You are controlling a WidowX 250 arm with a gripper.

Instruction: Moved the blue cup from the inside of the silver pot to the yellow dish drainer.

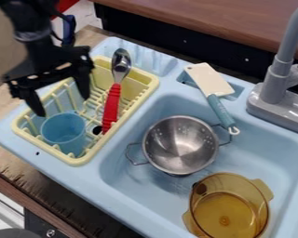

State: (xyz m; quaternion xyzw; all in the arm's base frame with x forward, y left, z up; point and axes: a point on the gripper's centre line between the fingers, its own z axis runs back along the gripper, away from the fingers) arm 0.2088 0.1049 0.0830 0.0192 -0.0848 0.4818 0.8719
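At the upper left the black gripper (63,104) hangs over the yellow dish drainer (82,160), its two fingers spread apart with nothing between them. Just below the fingertips, the blue cup (64,131) stands in the front left part of the drainer, its opening facing up. The silver pot (179,145), a steel bowl with two wire handles and small holes, rests in the sink basin with nothing inside it.
A red-handled spoon (112,104) leans in the drainer, right of the cup. A white spatula with a teal handle (210,80) lies across the sink's back edge. An amber pot (229,211) sits front right; the grey faucet (276,83) rises at right.
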